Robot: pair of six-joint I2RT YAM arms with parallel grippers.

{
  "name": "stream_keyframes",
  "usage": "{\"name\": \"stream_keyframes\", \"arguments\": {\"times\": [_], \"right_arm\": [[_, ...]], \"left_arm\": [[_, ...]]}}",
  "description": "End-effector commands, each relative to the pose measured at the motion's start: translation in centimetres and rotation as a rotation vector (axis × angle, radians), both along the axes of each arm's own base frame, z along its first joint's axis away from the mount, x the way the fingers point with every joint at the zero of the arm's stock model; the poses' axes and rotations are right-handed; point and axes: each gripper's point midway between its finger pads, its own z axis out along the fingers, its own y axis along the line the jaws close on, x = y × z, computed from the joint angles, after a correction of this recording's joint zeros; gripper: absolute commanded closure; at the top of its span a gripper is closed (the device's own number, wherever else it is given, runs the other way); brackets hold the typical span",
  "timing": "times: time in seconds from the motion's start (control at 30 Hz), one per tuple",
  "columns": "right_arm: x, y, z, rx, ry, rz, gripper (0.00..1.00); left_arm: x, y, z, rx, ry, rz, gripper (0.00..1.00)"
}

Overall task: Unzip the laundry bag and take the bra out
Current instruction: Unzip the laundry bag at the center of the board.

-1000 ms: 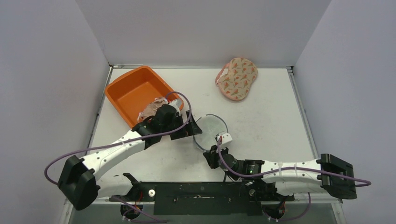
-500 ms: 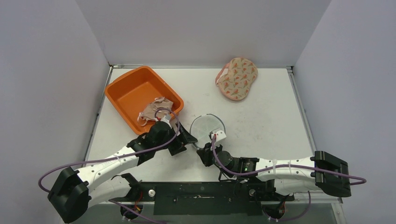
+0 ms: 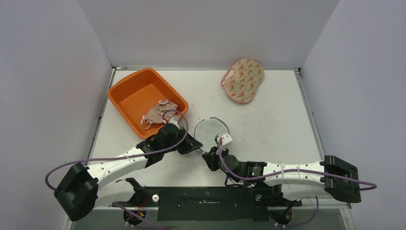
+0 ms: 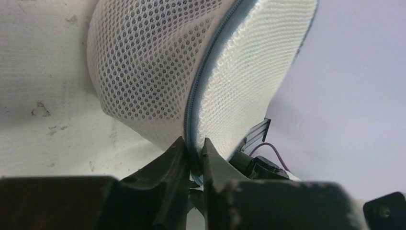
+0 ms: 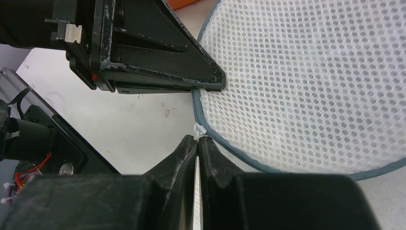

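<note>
The laundry bag (image 3: 214, 130) is a round white mesh pouch with a blue-grey zipper rim, held up mid-table by both grippers. My left gripper (image 3: 197, 145) is shut on the bag's zipper seam (image 4: 194, 139), at the bag's left edge. My right gripper (image 3: 209, 155) is shut on the small white zipper pull (image 5: 199, 129) at the bag's near rim. The mesh (image 5: 306, 86) looks flat there. A beige bra (image 3: 158, 113) with pale straps lies crumpled in the orange bin (image 3: 131, 93).
The orange bin stands at the back left, just behind my left arm. A folded, padded garment with an orange print (image 3: 243, 80) lies at the back right. Grey walls enclose the table on three sides.
My left gripper moved slightly at the bag's left edge and shut on the seam. The right gripper and the bag shifted slightly left.
</note>
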Motion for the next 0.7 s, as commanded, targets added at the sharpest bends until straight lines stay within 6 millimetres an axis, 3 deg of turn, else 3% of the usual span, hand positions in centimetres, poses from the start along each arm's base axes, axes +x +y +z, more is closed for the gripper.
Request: {"name": "stream_keyframes", "arguments": {"times": [0.0,0.07,0.4,0.67], "right_arm": [[0.5,-0.3,2.2,0.051,-0.023,-0.028,0.95],[0.5,-1.2,1.7,0.032,-0.018,-0.045,0.95],[1.2,-6.0,0.1,-0.039,0.004,-0.176,0.95],[1.1,-7.8,0.3,-0.052,-0.004,-0.197,0.95]], "left_arm": [[1.6,-0.8,2.9,-0.040,-0.085,0.015,0.95],[1.8,-0.7,2.9,-0.027,-0.091,0.013,1.00],[2.0,-0.7,3.1,0.000,-0.126,-0.022,1.00],[2.0,-1.8,3.6,0.024,-0.185,-0.158,1.00]]}}
